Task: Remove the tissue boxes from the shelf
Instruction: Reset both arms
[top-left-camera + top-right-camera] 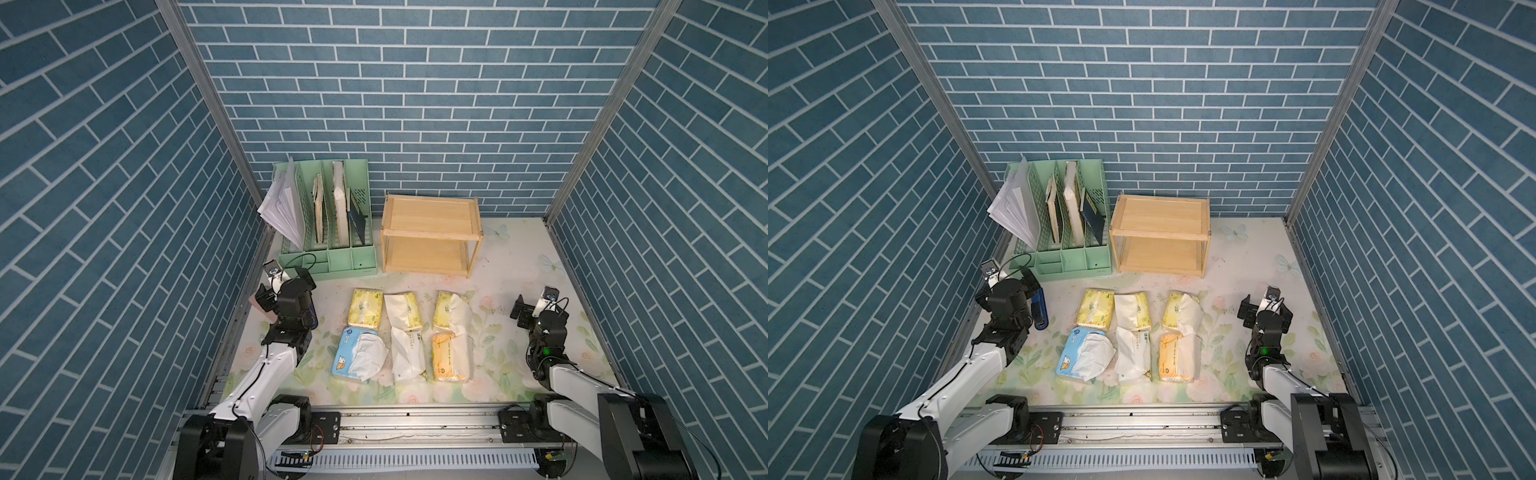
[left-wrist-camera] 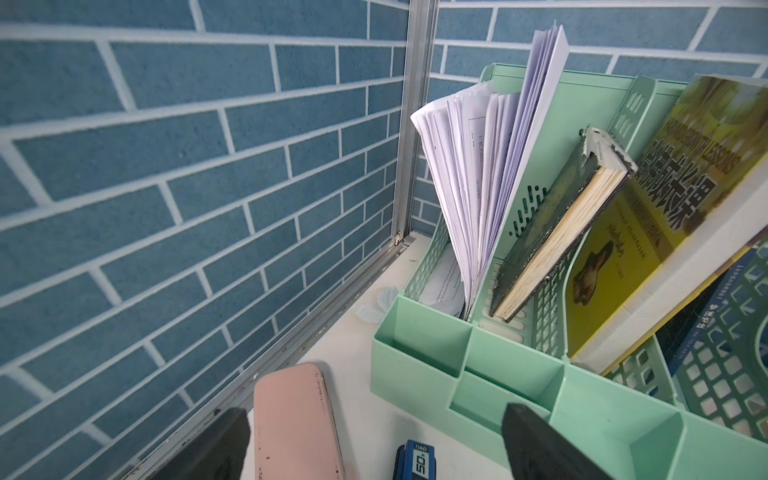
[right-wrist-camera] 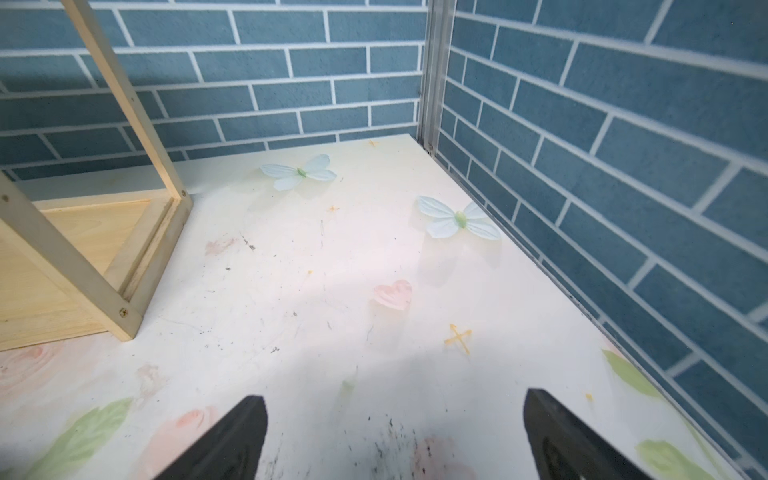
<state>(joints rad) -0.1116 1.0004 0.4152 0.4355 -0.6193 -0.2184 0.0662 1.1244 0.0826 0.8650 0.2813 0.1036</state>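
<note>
**A:** Blue brick-pattern walls on three sides, floral tabletop [image 1: 519, 257]. The wooden shelf [image 1: 430, 214] stands at the rear edge, just beside the mint-green file organizer [image 1: 328, 259] (that one fills the rear left corner). Both boards are bare in both top views.

**B:** And the tissue packs?

**A:** All six lie on the tabletop between the shelf and the front edge, in two close-set rows of three.
- Rear row: left pale yellow pack [image 1: 365, 307], middle pale yellow pack [image 1: 402, 311], right pale yellow pack [image 1: 451, 311].
- Front row: light blue pack [image 1: 357, 353], white pack [image 1: 407, 353], orange-yellow pack [image 1: 451, 357].

None of them touches the shelf.

**B:** Claws?

**A:** The left gripper [image 2: 376, 411] has its jaws spread wide and holds nothing. It sits near the left edge, above a pink case [image 2: 291, 419]. The right gripper [image 3: 395, 399] is also released and empty, near the right edge over bare tabletop.

**B:** So what's the step?

**A:** My read is that removal looks complete, and what's left is a check and a clean stand-off.
- Hold both arms out by the edges.
- Lift the left one clear of the case and the organizer's front trays before any swing.
- Don't sweep low across the rows, because the crumpled wrappers would likely snag and drag.
</note>
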